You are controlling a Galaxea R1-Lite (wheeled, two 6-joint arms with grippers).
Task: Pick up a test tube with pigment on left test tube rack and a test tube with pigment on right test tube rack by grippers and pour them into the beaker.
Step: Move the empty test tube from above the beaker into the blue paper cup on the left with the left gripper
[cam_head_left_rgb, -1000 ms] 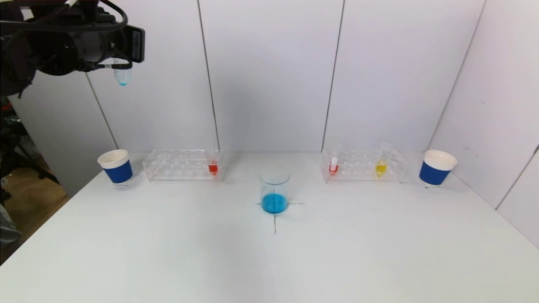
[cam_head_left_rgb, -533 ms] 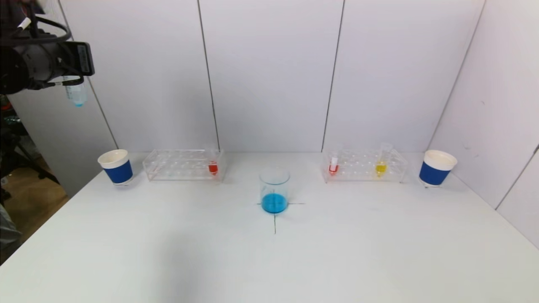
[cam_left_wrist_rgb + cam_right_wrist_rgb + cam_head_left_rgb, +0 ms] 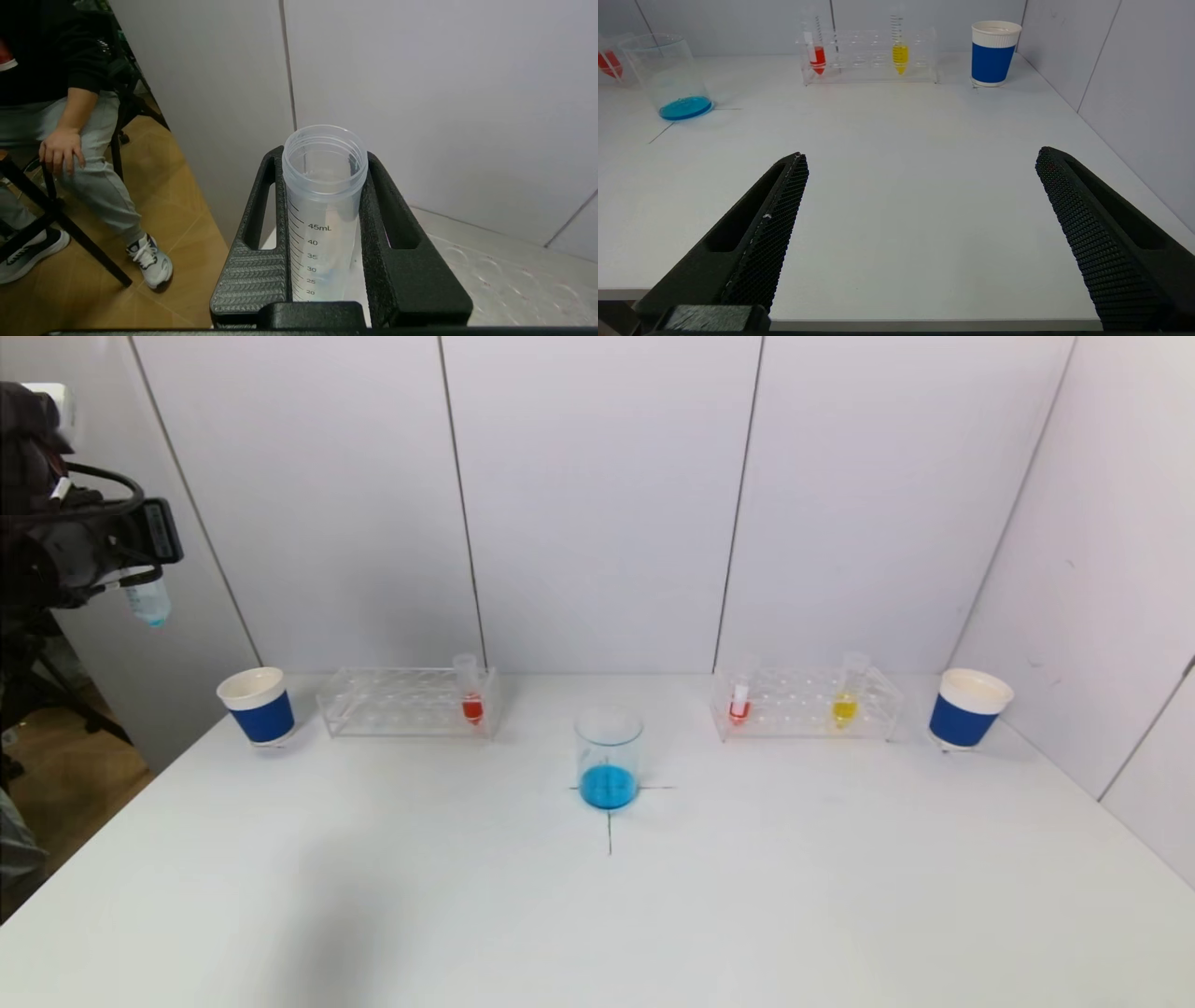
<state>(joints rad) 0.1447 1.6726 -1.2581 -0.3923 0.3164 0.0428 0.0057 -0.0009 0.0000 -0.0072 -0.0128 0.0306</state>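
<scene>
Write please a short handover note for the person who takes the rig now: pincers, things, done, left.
Left pincer: shut on an almost empty test tube, high above the left paper cup.
Right pincer: open, empty, well above the table's near edge.
Beaker: centre, holds blue liquid.
Left rack: one red tube.
Right rack: red tube, yellow tube.
Done: left pour. Left: right rack's tube.

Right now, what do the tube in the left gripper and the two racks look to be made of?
Tube in the left gripper: frosted, translucent plastic, probably, with printed graduations. Left rack and right rack: clear, glossy, likely acrylic; the table shows through.
</scene>
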